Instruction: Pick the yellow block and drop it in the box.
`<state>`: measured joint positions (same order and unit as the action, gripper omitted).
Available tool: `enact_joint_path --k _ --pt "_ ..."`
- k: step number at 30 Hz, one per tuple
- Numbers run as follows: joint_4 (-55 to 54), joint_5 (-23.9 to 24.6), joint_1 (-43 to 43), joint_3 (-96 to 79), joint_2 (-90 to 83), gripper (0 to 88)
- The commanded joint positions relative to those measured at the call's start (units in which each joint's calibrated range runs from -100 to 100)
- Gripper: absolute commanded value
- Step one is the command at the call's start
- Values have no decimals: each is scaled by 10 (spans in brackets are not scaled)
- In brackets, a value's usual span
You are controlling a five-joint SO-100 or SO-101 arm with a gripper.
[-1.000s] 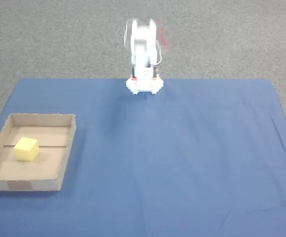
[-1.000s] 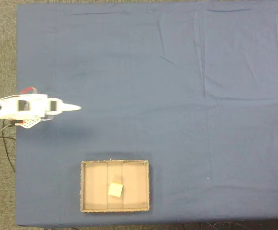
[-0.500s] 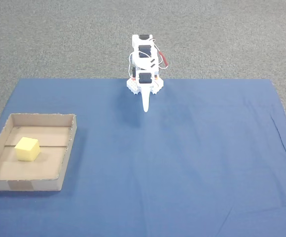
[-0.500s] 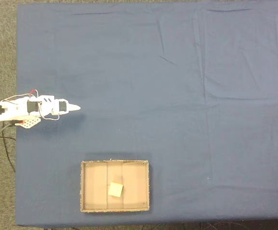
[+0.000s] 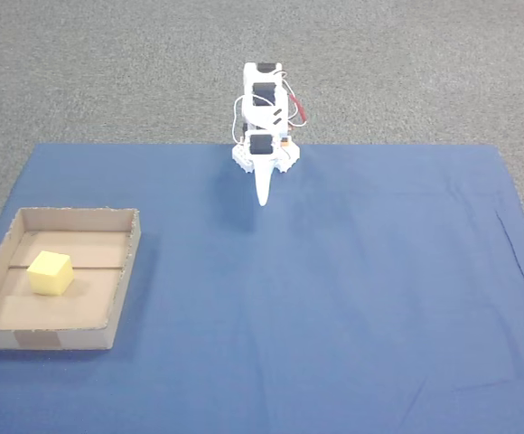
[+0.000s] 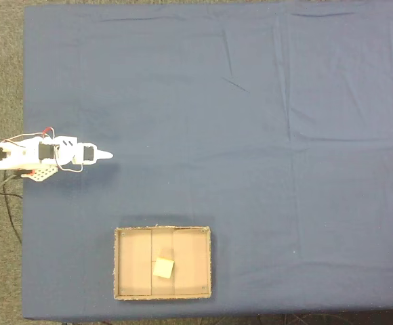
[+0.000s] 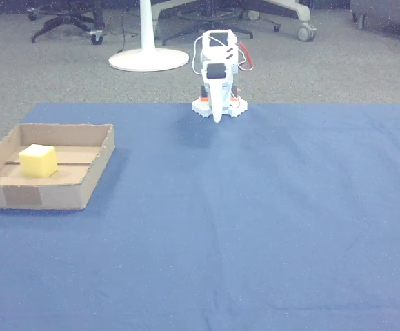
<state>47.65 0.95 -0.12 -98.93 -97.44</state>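
The yellow block [image 5: 50, 273] rests inside the box [image 5: 117, 294] — well apart from the gripper [image 5: 263, 201], to its left in this fixed view — fingers pressed together, empty.

One yellow block [image 5: 50, 273], one box [image 5: 123, 280], one white robot arm [image 5: 264, 117], one blue cloth [image 5: 352, 298], one white round pedestal base [image 7: 148, 58].

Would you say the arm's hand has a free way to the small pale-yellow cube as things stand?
Probably yes: the hand hangs folded near the base, nothing lies on the blue cloth between, and the small pale-yellow cube sits exposed in the open shallow cardboard tray.
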Motion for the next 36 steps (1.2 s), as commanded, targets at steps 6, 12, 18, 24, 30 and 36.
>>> enact_joint_path --k 6,12,18,24,30,36 --pt "3 -6 -11 -8 -2 2" --pt "3 0 -3 -8 -2 2" --pt "3 0 -3 -8 -2 2" --pt "3 0 -3 -8 -2 2" --pt "3 0 -3 -8 -2 2" --pt "3 0 -3 -8 -2 2"
